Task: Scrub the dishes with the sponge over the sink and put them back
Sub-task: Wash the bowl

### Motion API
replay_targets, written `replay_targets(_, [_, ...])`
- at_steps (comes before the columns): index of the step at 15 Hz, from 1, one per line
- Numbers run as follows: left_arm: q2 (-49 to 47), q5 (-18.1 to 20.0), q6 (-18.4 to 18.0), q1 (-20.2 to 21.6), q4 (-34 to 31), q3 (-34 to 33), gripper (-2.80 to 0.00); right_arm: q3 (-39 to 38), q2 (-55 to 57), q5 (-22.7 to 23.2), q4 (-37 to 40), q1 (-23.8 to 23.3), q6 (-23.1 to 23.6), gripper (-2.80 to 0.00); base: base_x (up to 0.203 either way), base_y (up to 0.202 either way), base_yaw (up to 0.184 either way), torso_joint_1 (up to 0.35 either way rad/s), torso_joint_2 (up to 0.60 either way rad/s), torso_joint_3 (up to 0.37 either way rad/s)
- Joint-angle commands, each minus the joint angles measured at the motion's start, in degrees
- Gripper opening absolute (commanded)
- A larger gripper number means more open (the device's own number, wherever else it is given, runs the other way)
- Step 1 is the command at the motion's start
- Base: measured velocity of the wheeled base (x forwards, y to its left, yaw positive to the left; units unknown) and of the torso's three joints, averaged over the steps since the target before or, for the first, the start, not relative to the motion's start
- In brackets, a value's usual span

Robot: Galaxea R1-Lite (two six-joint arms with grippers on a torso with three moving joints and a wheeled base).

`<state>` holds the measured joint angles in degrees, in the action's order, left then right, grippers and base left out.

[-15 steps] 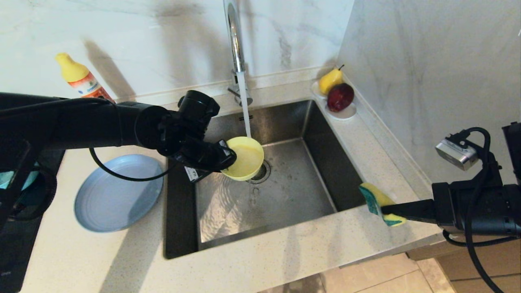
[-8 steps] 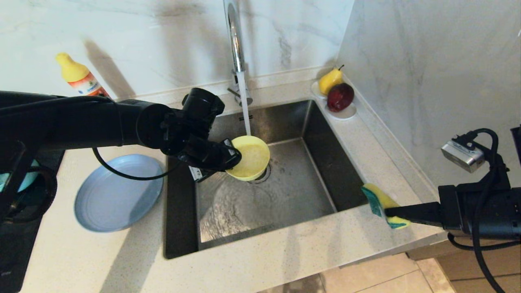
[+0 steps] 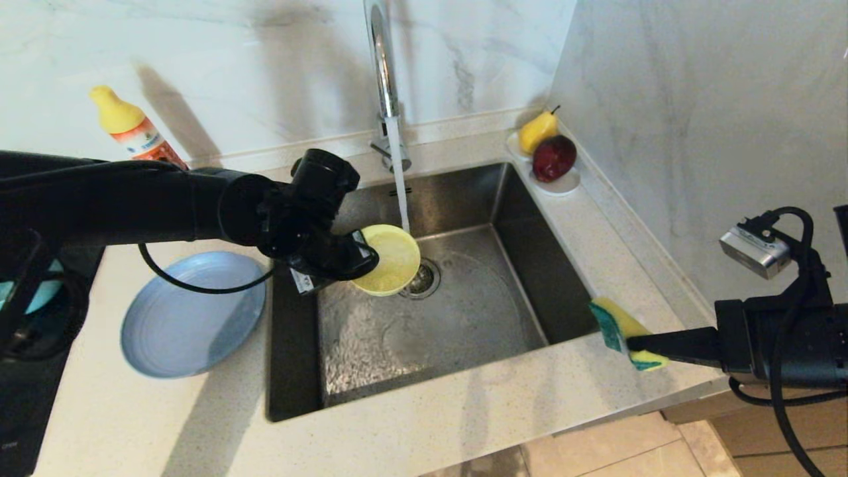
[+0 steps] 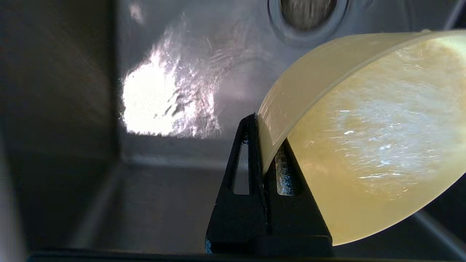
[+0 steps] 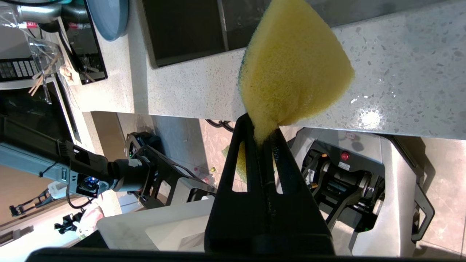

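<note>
My left gripper (image 3: 366,255) is shut on the rim of the yellow-green bowl (image 3: 391,260) and holds it tilted over the sink (image 3: 477,331), just left of the drain (image 3: 422,278). Water runs from the chrome tap (image 3: 383,73) and meets the bowl's far rim. In the left wrist view the fingertips (image 4: 251,127) pinch the wet bowl wall (image 4: 364,127). My right gripper (image 3: 633,344) is shut on the sponge (image 3: 616,328) over the counter at the sink's right front corner; the yellow face (image 5: 291,65) shows. The grey-blue plate (image 3: 192,315) lies left of the sink. A teal bowl (image 3: 40,295) peeks out behind my left arm.
A yellow-capped detergent bottle (image 3: 132,132) stands at the back left. A white dish with a pear and a red fruit (image 3: 550,159) sits at the sink's back right corner, against the side wall. A black cooktop (image 3: 26,411) lies at far left.
The left gripper has shifted the yellow-green bowl slightly left and turned it, so the stream now hits its rim. The right gripper with the sponge has barely moved.
</note>
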<state>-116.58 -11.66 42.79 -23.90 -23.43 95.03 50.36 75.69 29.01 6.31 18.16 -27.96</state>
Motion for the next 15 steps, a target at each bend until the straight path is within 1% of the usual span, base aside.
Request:
replay_targets(1, [5.63,-0.89,-2.43,0.54,3.76,-3.45,-2.8,0.44,0.51,0.17,0.02,0.03,-0.17,-2.8,0.0,0.0,0.0,0.0,0.0,0.0])
replay_targets(3, [10.9,-1.64,-7.47,0.64,9.51,-7.56,-2.8,0.62,0.51,0.17,-0.07,0.12,-0.17,-2.8,0.0,0.0,0.0,0.0,0.0,0.0])
replay_targets(4, [13.23,-3.09,-10.88,0.68,13.98,-9.93,-2.8,0.62,0.6,0.17,-0.07,0.12,-0.08,-2.8,0.0,0.0,0.0,0.0,0.0,0.0])
replay_targets(5, [15.1,-5.27,-13.54,0.7,17.93,-12.09,-2.8,0.58,0.86,0.17,-0.16,0.12,-0.08,-2.8,0.0,0.0,0.0,0.0,0.0,0.0])
replay_targets(6, [16.65,-6.47,-15.36,0.78,21.59,-14.34,-2.8,0.38,0.95,0.17,-0.1,0.12,-0.08,-2.8,0.0,0.0,0.0,0.0,0.0,0.0])
replay_targets(8, [19.15,-7.04,-18.78,1.04,27.69,-19.25,-2.8,0.0,0.95,0.25,-0.07,0.03,-0.16,-2.8,0.0,0.0,0.0,0.0,0.0,0.0])
replay_targets(10, [21.06,-7.14,-23.54,1.12,37.7,-25.18,-2.8,0.0,0.95,0.17,-0.16,0.03,-0.08,-2.8,0.0,0.0,0.0,0.0,0.0,0.0])
replay_targets(11, [21.65,-7.15,-25.71,1.14,40.63,-26.64,-2.8,0.0,0.95,0.17,-0.16,0.03,-0.08,-2.8,0.0,0.0,0.0,0.0,0.0,0.0])
replay_targets(12, [21.66,-7.15,-25.74,1.14,40.66,-26.66,-2.8,0.0,0.95,0.17,-0.16,0.03,-0.08,-2.8,0.0,0.0,0.0,0.0,0.0,0.0])
replay_targets(13, [21.59,-7.15,-27.38,1.14,42.92,-27.78,-2.8,0.27,1.13,0.25,-0.16,0.03,-0.08,-2.8,0.0,0.0,0.0,0.0,0.0,0.0])
replay_targets(14, [21.52,-7.13,-29.8,1.14,49.91,-30.95,-2.8,0.09,1.3,0.17,-0.16,0.03,-0.08,-2.8,0.0,0.0,0.0,0.0,0.0,0.0])
replay_targets(15, [21.44,-7.11,-32.32,1.14,59.59,-34.56,-2.8,0.09,1.39,0.25,-0.16,0.03,-0.08,-2.8,0.0,0.0,0.0,0.0,0.0,0.0])
